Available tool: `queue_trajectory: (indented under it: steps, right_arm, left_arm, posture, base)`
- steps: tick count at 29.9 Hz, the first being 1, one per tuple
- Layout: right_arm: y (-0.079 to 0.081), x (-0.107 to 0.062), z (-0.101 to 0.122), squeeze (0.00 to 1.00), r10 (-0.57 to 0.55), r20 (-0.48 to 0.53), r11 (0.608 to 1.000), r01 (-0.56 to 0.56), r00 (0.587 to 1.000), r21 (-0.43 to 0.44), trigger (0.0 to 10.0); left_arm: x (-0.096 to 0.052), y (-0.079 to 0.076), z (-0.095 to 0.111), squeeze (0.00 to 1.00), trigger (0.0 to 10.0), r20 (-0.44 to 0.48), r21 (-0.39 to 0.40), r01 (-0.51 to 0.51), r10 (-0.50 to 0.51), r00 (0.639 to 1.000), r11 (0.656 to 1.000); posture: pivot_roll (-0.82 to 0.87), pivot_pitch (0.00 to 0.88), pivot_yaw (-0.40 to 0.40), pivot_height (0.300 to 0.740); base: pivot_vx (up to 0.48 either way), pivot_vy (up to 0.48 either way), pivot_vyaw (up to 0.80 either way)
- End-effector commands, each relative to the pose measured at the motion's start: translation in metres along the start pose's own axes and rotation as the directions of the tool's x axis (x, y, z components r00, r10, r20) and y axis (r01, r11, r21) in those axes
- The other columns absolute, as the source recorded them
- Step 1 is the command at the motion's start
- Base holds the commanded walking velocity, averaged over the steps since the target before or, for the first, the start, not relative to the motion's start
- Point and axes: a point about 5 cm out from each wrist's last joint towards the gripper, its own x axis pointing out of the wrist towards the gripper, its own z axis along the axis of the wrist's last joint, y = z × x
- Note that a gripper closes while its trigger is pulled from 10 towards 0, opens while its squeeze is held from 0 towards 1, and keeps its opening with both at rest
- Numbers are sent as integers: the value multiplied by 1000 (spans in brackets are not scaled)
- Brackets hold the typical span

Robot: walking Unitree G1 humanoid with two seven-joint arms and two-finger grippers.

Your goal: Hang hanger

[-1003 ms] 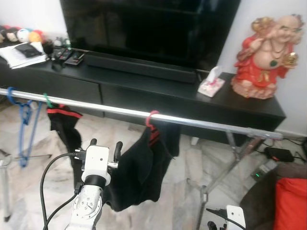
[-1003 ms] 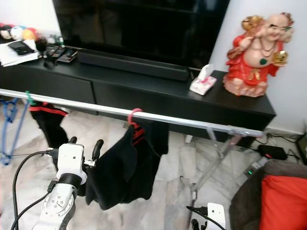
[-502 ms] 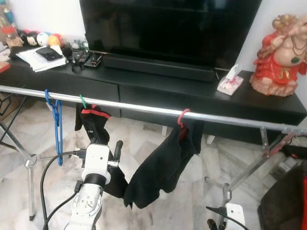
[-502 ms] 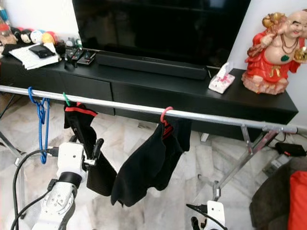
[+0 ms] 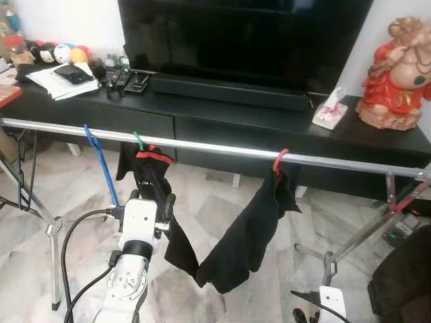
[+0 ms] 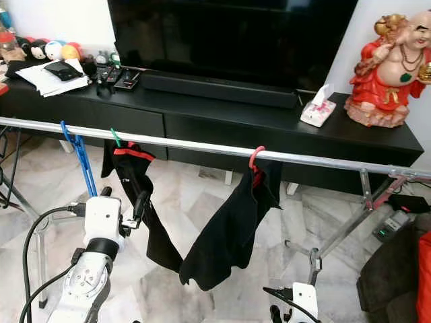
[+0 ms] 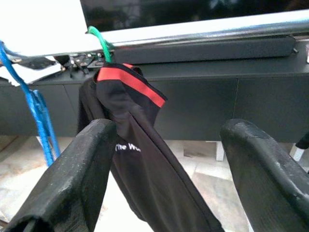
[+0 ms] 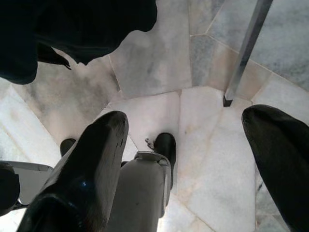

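Observation:
A silver rail [image 5: 202, 147] crosses in front of me. On it hang a blue hanger [image 5: 101, 165] with nothing on it, a green hanger [image 5: 138, 140] with a black garment with a red band [image 7: 128, 84], and a red hanger [image 5: 279, 160] with a long black garment [image 5: 246, 235]. My left gripper [image 5: 149, 200] is raised just before the green hanger's garment, below the rail, open and holding nothing. Low at my right side, my right gripper [image 8: 188, 118] is open and points down at the marble floor [image 8: 159, 67].
Behind the rail stands a black TV console [image 5: 222, 114] with a TV [image 5: 242, 33], a tissue box [image 5: 328, 114] and a red statue [image 5: 397, 74]. Rack legs [image 5: 54, 229] stand at left and at right [image 5: 367, 229]. A dark seat [image 5: 404, 269] sits at far right.
The camera has shifted, so the rack sits further right. The blue hanger now shows edge-on and the red hanger's garment has swung. My left gripper stays open by the green hanger's garment.

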Motion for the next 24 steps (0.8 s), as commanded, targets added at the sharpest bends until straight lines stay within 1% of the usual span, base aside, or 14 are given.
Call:
queue_trajectory:
  steps: [1, 4, 8, 11, 16, 23, 24]
  right_arm:
    - [-5, 0, 2, 0, -14, 2, 1000, 14, 1000, 3, 10000]
    - [-5, 0, 2, 0, -13, 2, 1000, 13, 1000, 1, 10000]
    - [-5, 0, 2, 0, -16, 3, 1000, 16, 1000, -9, 10000]
    - [-5, 0, 3, 0, -15, 4, 1000, 15, 1000, -9, 10000]
    - [-5, 0, 3, 0, -15, 4, 1000, 15, 1000, -8, 10000]
    - [-5, 0, 4, 0, -10, 5, 1000, 10, 1000, -23, 10000]
    - [-5, 0, 4, 0, -9, 5, 1000, 9, 1000, -23, 10000]
  left_arm:
    - [1, -1, 2, 0, 10000, 1, 6, -8, 8, 1000, 1000]
    - [1, -1, 2, 0, 10000, 2, 5, -12, 12, 1000, 1000]
    - [1, -1, 2, 0, 10000, 5, 7, -18, 18, 1000, 1000]
    - [2, -1, 2, 0, 10000, 4, 22, -18, 17, 1000, 1000]
    - [2, -2, 2, 0, 10000, 2, 10, -16, 16, 1000, 1000]
    - [3, -2, 2, 0, 10000, -8, 15, -14, 14, 1000, 1000]
    - [3, -2, 2, 0, 10000, -9, 13, -14, 15, 1000, 1000]
  posture:
    - [98, 0, -59, 716]
    - [98, 0, -59, 716]
    - [98, 0, -62, 716]
    - [98, 0, -62, 716]
    - [92, 0, -62, 716]
    - [92, 0, -67, 716]
    - [92, 0, -67, 716]
  base:
    - [0, 480, 0]
    - [0, 480, 0]
    - [0, 341, 0]
    - [0, 0, 0]
    - [0, 0, 0]
    - [0, 0, 0]
    - [262, 0, 594]
